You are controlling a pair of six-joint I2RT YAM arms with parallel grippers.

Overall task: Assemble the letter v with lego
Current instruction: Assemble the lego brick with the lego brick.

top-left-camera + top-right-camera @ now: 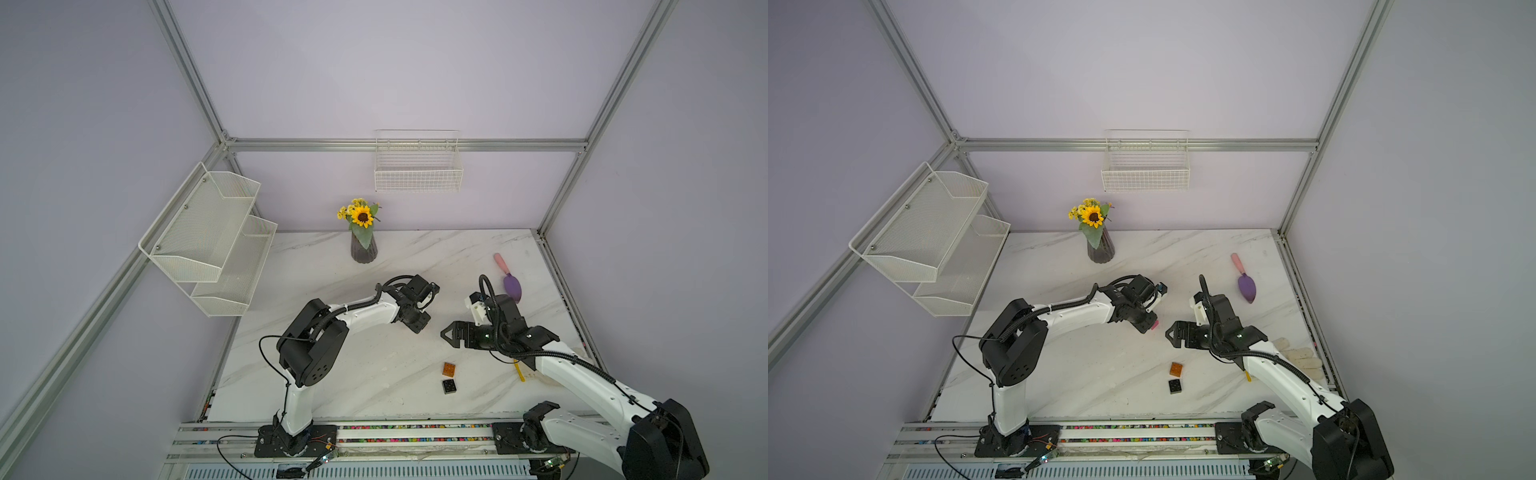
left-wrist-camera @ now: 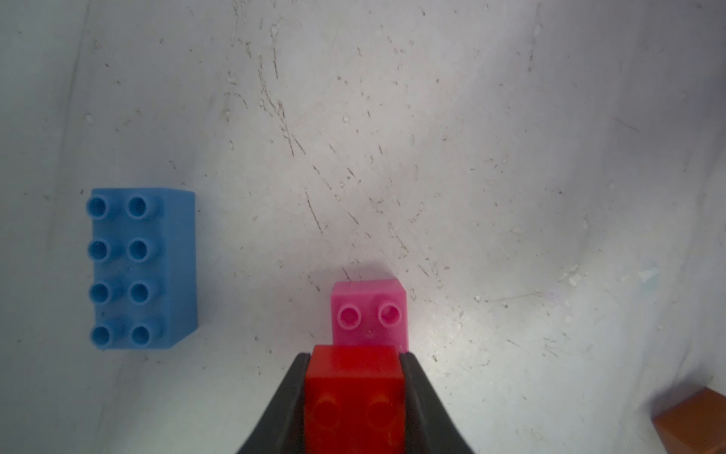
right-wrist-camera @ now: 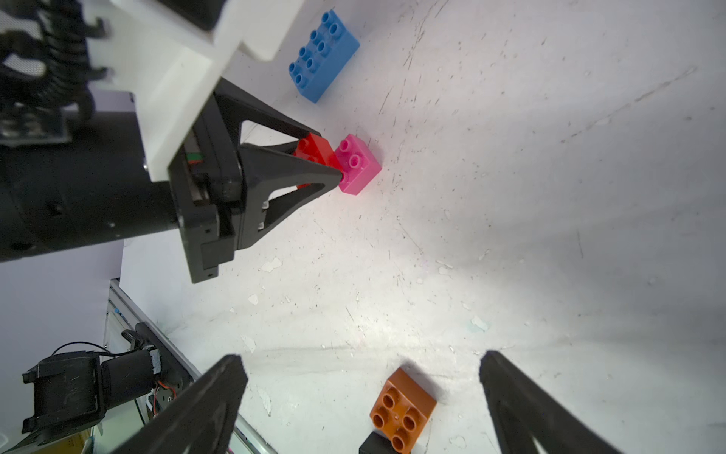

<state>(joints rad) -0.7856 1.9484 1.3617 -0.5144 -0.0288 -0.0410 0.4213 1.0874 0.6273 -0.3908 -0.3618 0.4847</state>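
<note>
Red brick point(image 2: 353, 397) clamped in left claw point(image 2: 354, 358).

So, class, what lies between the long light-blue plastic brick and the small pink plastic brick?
Nothing: the left wrist view shows only bare, scuffed white tabletop between the long light-blue plastic brick and the small pink plastic brick.

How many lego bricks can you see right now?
5. Red brick in the left gripper, overlapping the pink brick; blue brick lies apart beside them; orange brick and black brick lie close together, away from those three. None seems hidden.
</note>
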